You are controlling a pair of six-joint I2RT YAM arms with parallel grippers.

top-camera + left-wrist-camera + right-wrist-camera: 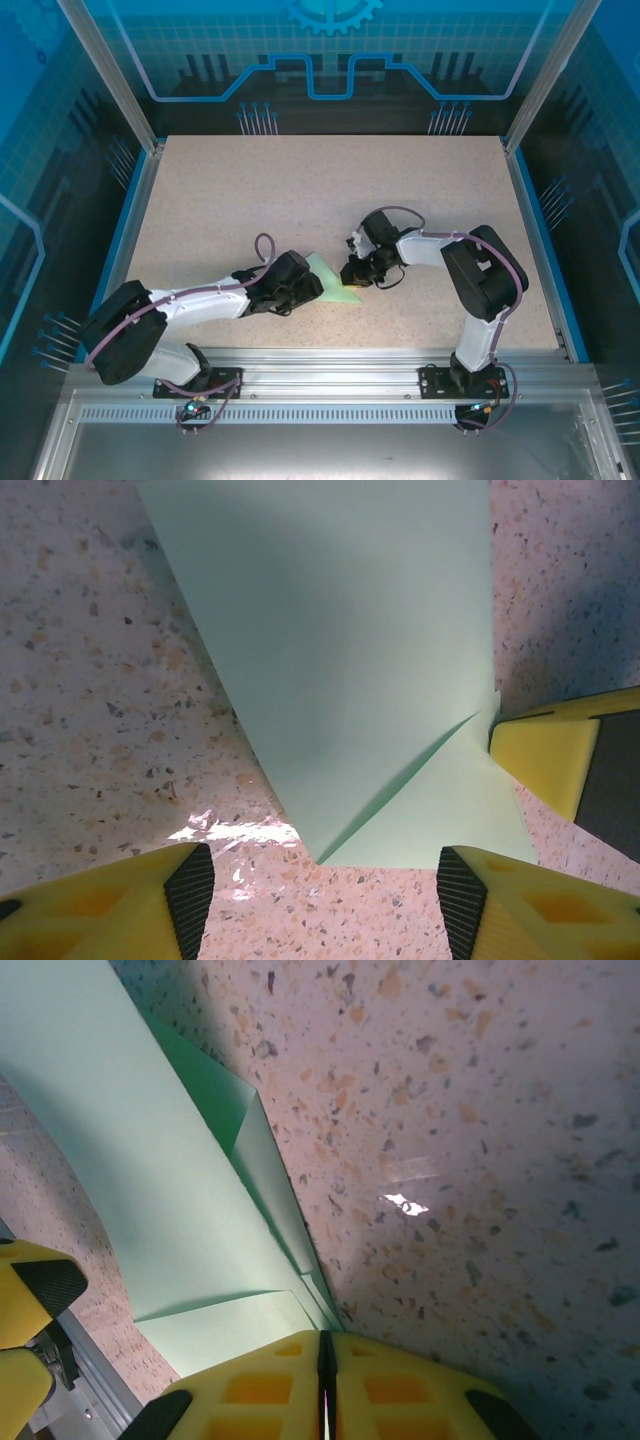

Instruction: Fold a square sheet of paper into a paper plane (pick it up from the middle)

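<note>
Hiding part of paper (338, 284): left claw (316, 289)

There is one sheet of paper (335, 282), pale mint green and partly folded, lying toward the near edge of the one speckled tabletop (250, 190). Two arms stand at that edge, the left arm (190, 305) and the right arm (480, 270). There are two grippers, the left gripper (315, 890) and the right gripper (327, 1360), each with two yellow fingers (520, 910), four in all.
</note>
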